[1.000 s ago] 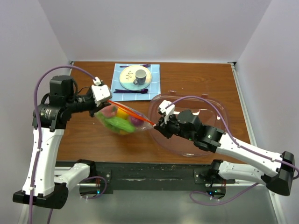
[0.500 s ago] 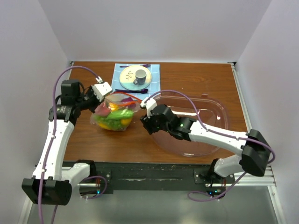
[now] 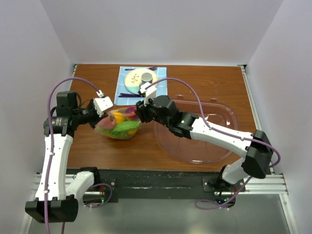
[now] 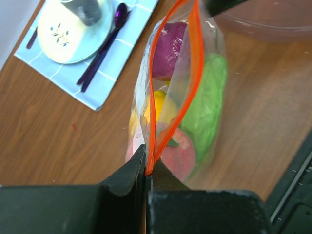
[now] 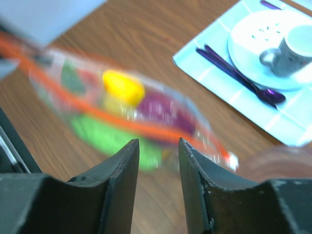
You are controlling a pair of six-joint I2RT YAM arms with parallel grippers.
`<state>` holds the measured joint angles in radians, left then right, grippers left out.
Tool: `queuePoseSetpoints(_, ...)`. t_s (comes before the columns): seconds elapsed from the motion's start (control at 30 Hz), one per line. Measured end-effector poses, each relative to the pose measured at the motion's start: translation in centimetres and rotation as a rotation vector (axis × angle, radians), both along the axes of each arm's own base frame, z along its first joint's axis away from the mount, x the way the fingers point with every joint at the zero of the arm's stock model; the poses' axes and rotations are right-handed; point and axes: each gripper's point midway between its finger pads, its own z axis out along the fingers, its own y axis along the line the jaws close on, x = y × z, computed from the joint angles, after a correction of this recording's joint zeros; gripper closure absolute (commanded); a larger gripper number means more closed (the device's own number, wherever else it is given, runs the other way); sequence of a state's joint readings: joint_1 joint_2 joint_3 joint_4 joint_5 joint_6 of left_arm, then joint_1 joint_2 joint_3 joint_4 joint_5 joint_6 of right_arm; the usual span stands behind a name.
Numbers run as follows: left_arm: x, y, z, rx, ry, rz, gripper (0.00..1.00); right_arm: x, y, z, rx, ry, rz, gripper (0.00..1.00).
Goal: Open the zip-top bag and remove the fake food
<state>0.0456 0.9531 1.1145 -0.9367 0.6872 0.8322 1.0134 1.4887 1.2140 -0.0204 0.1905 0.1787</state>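
Just behind bag (image 3: 118, 125): placemat (image 3: 122, 87) w/ plate (image 3: 132, 78)

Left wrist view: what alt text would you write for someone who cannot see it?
The left gripper pinches the orange zipper strip of a zip-top bag, partly open over colourful fake food. Beyond lie a plate and purple cutlery on a blue placemat.
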Motion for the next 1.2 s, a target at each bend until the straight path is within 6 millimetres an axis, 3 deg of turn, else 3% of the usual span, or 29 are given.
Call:
queuePoseSetpoints(0.17, -2.8, -0.8, 0.2, -0.015, 0.018, -0.052, 0.99, 0.5, 2.4, -0.2, 0.047, 0.029, 0.019, 0.59)
queuePoseSetpoints(0.43, -5.7, -1.7, -1.5, -0.037, 0.094, -0.123, 0.95, -1.4, 3.9, -1.4, 0.074, 0.091, 0.069, 0.60)
queuePoseSetpoints(0.63, -6.4, -2.3, -2.8, -0.073, 0.165, -0.152, 0.91, -4.0, 3.1, -3.6, 0.022, 0.110, 0.044, 0.59)
queuePoseSetpoints(0.83, -6.7, -2.9, -3.3, -0.105, 0.221, -0.190, 0.86, -8.0, 2.2, -1.6, -0.001, 0.025, -0.023, 0.58)
queuePoseSetpoints(0.93, -6.9, -3.1, -3.5, -0.117, 0.256, -0.221, 0.85, -9.5, 2.2, -1.5, -0.022, 0.009, -0.032, 0.59)
queuePoseSetpoints(1.2, -8.0, -3.4, -2.8, -0.115, 0.228, -0.254, 0.84, -8.6, 1.2, -3.4, -0.086, 0.012, -0.109, 0.60)
